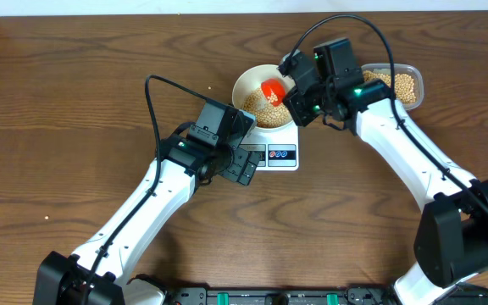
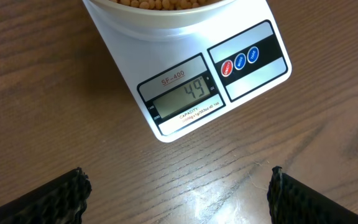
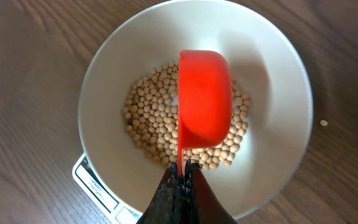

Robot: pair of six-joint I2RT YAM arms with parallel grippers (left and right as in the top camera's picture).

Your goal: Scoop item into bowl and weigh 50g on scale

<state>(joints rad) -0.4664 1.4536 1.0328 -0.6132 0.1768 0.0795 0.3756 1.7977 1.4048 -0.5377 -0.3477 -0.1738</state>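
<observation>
- Small round tan-beige beans lie heaped in the round white bowl, which stands on the small white rectangular digital scale.
- Nearest, the left pincer hovers over the brown wooden counter, its fingers wide apart and empty.
- Just beyond it, the scale's grey display reads 49, with red and blue buttons beside it.
- Over the bowl, the right pincer is clamped on the thin handle of a red plastic scoop.
- Farthest, a clear plastic tub holds more beans.

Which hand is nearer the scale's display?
Left. The left hand hangs open just before the display; the right hand holds a red scoop over the bowl.
</observation>
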